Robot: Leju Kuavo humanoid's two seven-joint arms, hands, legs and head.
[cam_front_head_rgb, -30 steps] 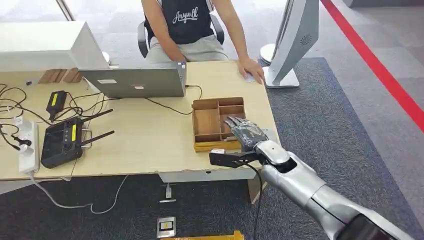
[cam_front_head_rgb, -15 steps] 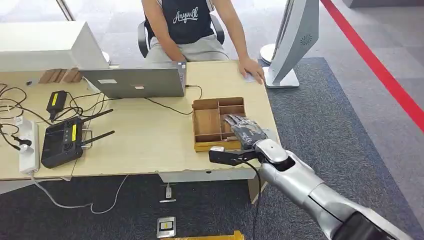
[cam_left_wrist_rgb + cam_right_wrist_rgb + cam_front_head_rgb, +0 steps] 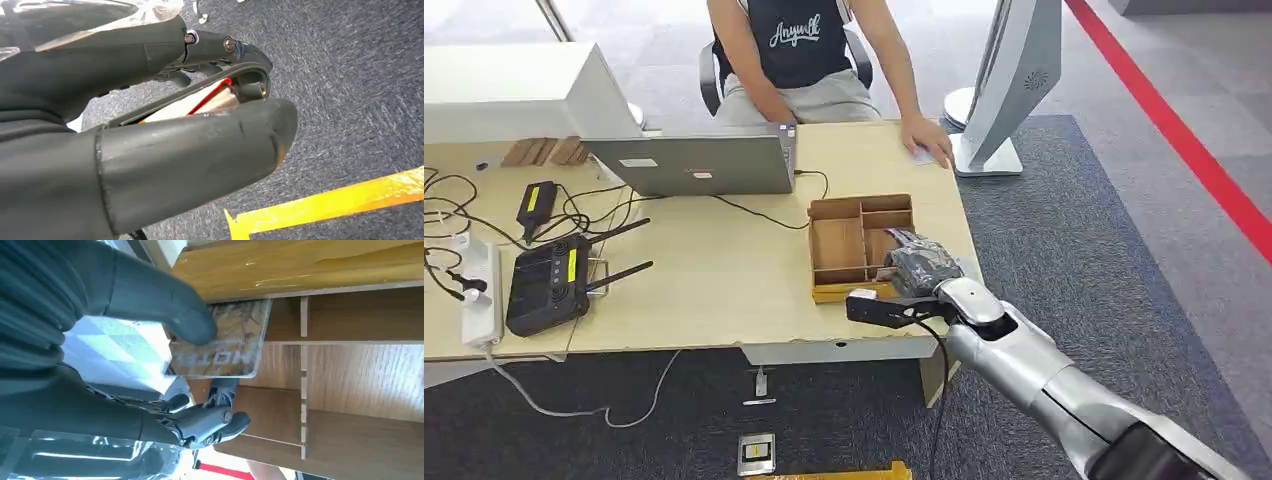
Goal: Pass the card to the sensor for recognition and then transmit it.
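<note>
We are pinching the card (image 3: pixel 220 342) with our right hand (image 3: pixel 921 265), thumb on top, inside the wooden tray's (image 3: pixel 839 245) near-right compartment; we judge it barely picked up, with sensing and handover remaining.

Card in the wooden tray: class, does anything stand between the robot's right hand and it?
Nothing visible does. The right hand is over the brown wooden compartment tray, and its thick grey thumb touches the brown marbled rectangular card. Whether fingers grip it underneath cannot be told.
</note>
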